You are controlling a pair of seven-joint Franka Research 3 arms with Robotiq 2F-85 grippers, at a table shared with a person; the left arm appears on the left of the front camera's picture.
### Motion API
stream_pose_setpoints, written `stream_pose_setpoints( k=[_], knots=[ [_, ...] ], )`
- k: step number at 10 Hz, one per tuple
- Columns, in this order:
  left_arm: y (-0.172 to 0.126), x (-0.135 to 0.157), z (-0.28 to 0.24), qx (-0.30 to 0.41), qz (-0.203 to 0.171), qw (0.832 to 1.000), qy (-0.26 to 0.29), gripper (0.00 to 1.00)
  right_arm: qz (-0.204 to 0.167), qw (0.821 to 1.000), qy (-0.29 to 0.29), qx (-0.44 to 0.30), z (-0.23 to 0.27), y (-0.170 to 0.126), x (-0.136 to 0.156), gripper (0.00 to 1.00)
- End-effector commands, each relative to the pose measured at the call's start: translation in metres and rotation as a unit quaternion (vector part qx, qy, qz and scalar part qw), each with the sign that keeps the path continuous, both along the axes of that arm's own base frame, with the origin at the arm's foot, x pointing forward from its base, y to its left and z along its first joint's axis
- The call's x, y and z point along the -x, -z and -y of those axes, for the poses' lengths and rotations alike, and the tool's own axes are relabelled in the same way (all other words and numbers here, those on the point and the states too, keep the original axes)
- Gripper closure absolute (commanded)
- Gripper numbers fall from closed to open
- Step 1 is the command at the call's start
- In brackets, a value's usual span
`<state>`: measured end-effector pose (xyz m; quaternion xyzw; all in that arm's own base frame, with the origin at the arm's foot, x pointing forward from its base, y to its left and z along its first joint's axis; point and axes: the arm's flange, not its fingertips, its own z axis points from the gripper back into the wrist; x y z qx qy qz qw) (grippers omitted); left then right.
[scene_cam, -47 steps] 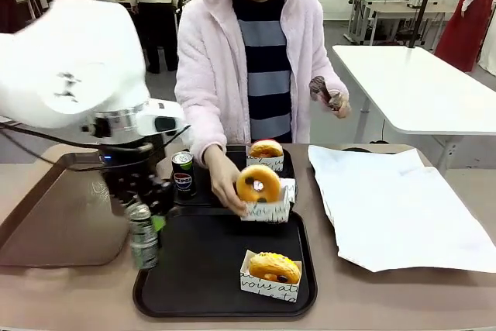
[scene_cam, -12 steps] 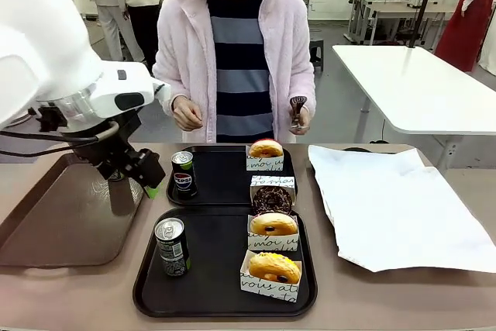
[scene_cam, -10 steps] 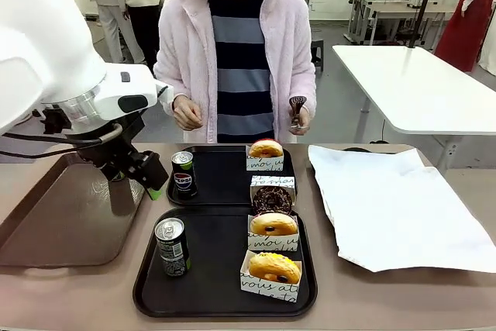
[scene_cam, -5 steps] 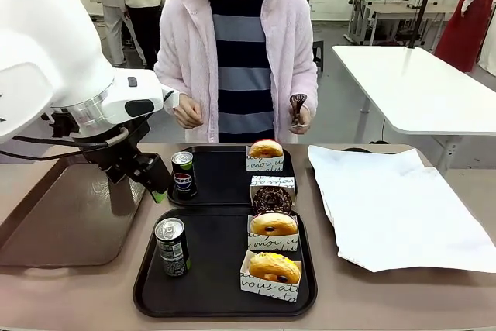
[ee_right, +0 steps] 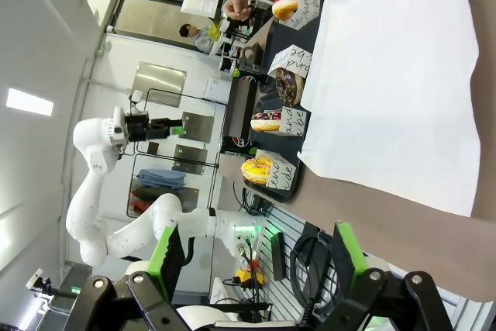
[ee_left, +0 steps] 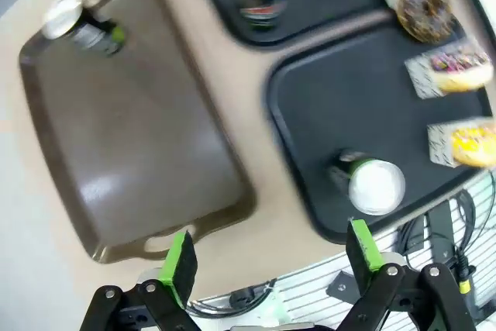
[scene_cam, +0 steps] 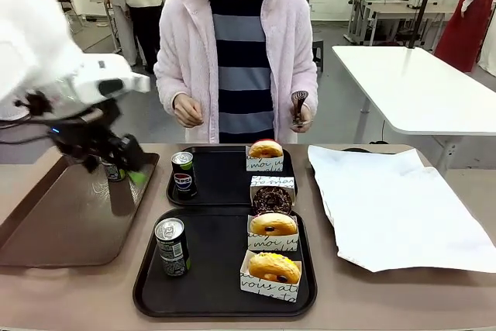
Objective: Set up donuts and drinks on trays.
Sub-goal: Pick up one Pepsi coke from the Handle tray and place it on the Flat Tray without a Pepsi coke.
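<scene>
Your left gripper (scene_cam: 124, 170) has swung back over the brown tray (scene_cam: 46, 230), fingers wide and empty, near a spare can (scene_cam: 113, 170); both black trays (scene_cam: 221, 288) look stocked.

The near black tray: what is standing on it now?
On the near black tray stand one green-marked can and two sleeved donuts, pink-sprinkled and yellow-iced. The tray floor beneath them is bare.

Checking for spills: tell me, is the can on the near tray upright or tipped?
Upright: the can stands on its base on the near tray, silver top facing up.
</scene>
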<state>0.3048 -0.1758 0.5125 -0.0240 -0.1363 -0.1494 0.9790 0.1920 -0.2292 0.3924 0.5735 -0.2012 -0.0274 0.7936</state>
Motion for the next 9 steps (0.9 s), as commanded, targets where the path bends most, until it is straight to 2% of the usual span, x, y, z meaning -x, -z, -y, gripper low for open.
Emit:
stream_pose_setpoints(
  k=[1, 3, 4, 5, 6, 7, 8, 9],
  knots=[
    [-0.012, -0.001, -0.068, 0.001, -0.022, 0.997, -0.069, 0.0, 0.016, 1.0, 0.004, -0.008, 0.0, -0.001, -0.002, 0.0],
    [-0.034, -0.003, -0.128, -0.032, -0.03, 0.994, -0.105, 0.0, 0.016, 1.0, 0.004, -0.008, 0.0, -0.001, -0.002, 0.0],
    [-0.037, 0.011, -0.158, -0.023, -0.029, 0.99, -0.136, 0.0, 0.016, 1.0, 0.004, -0.008, 0.0, -0.001, -0.002, 0.0],
    [-0.043, 0.007, -0.176, 0.049, -0.05, 0.987, -0.144, 0.0, 0.016, 1.0, 0.004, -0.008, 0.0, -0.001, -0.002, 0.0],
    [-0.045, 0.01, -0.19, 0.143, -0.059, 0.976, -0.156, 0.0, 0.016, 1.0, 0.004, -0.008, 0.0, -0.001, -0.002, 0.0],
    [-0.04, 0.016, -0.198, 0.182, -0.059, 0.967, -0.17, 0.0, 0.016, 1.0, 0.004, -0.008, 0.0, -0.001, -0.002, 0.0],
    [-0.04, 0.008, -0.204, 0.254, -0.063, 0.95, -0.169, 0.0, 0.016, 1.0, 0.004, -0.008, 0.0, -0.001, -0.002, 0.0],
    [-0.04, 0.007, -0.217, 0.358, -0.059, 0.918, -0.161, 0.0, 0.016, 1.0, 0.004, -0.008, 0.0, -0.001, -0.002, 0.0]
  ],
)
